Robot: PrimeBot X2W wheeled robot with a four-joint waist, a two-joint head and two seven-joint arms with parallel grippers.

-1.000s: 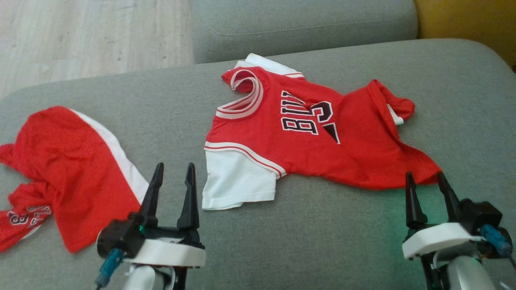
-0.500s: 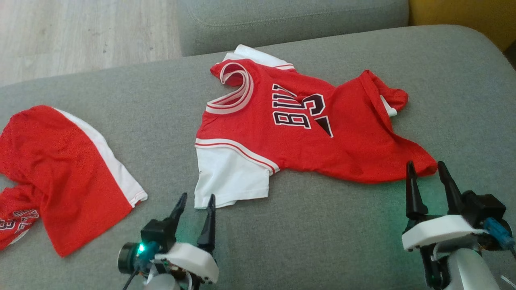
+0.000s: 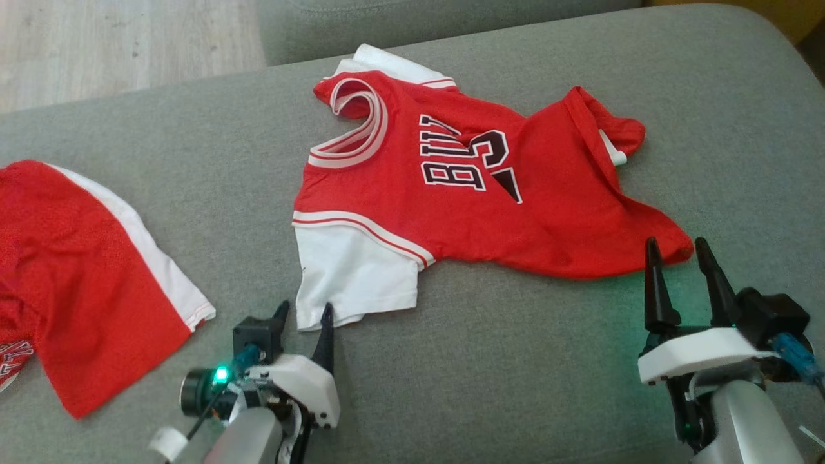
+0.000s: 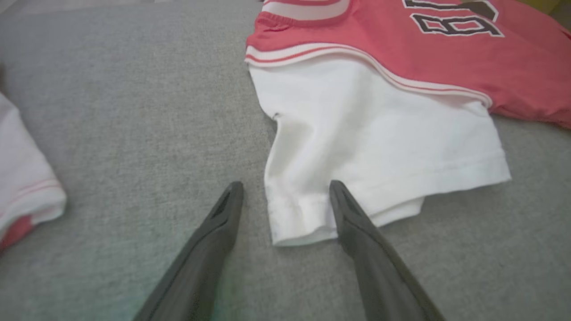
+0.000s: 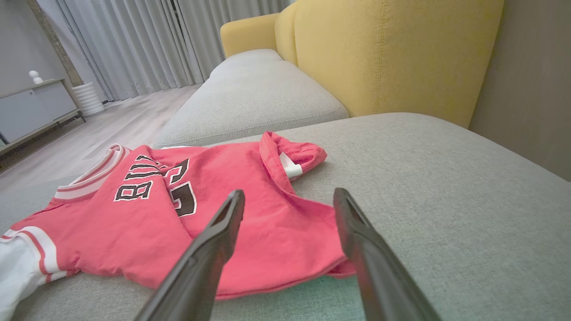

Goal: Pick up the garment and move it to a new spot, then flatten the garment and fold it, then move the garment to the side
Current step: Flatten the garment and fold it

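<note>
Two garments are lying on the sofa (image 3: 515, 361): a red jersey (image 3: 515, 212) and another red garment (image 3: 77, 270). Both the left gripper (image 3: 304, 306) and right gripper (image 3: 675, 241) are hovering, fingers wide.

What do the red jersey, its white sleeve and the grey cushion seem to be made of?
The jersey looks like thin, smooth red fabric, probably polyester: it lies limp in sharp folds. Its sleeve looks a softer matte white knit, perhaps cotton, with a stitched hem. The cushion is matte grey woven upholstery with a fine flecked grain.
</note>
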